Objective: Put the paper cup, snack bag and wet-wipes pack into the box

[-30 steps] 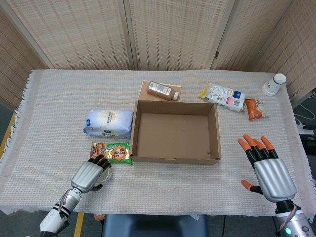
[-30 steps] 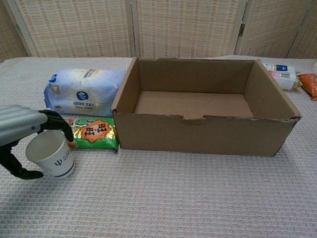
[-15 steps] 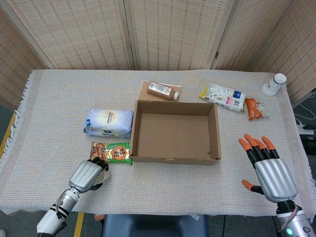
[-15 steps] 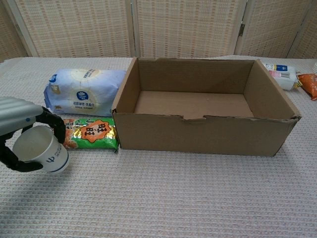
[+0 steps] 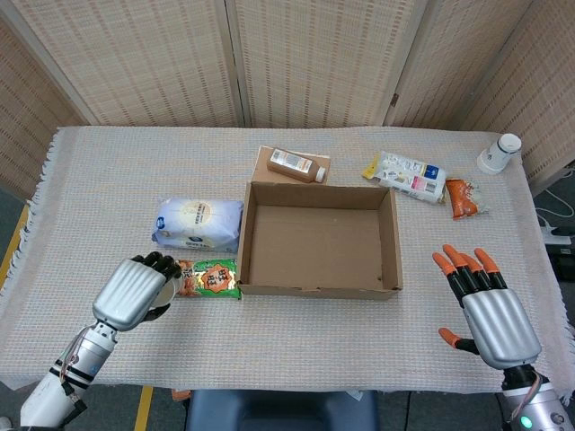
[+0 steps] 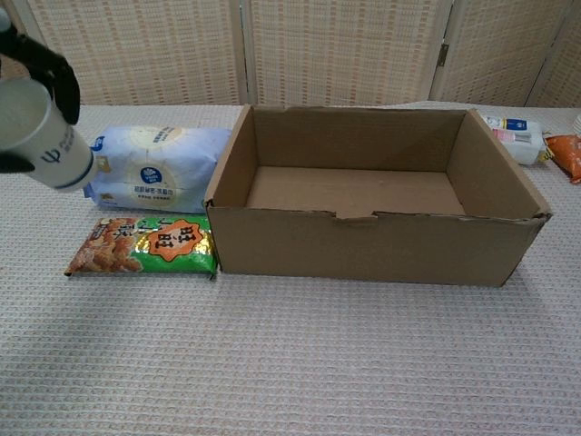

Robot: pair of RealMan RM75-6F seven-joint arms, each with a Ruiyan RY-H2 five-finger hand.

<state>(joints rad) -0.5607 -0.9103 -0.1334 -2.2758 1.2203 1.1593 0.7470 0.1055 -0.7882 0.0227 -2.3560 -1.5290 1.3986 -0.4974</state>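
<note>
Chest view shows the left hand (image 6: 36, 68) gripping the cup (image 6: 41, 132) clear of the tabletop (image 6: 300, 363), at the upper left above the wipes (image 6: 154, 168); one second earlier the cup stood on the tabletop beside the snack bag (image 6: 145, 247). Head view places the left hand (image 5: 135, 292) left of the snack bag (image 5: 207, 277), the cup mostly hidden under it. The right hand (image 5: 485, 305) is open, fingers spread, holding nothing, unchanged in position. Count: one box (image 5: 319, 242), empty; one wipes pack (image 5: 198, 223); one snack bag; one held cup; two bottles, one white pack (image 5: 406, 175) and one orange packet (image 5: 463, 197) along the far side.
</note>
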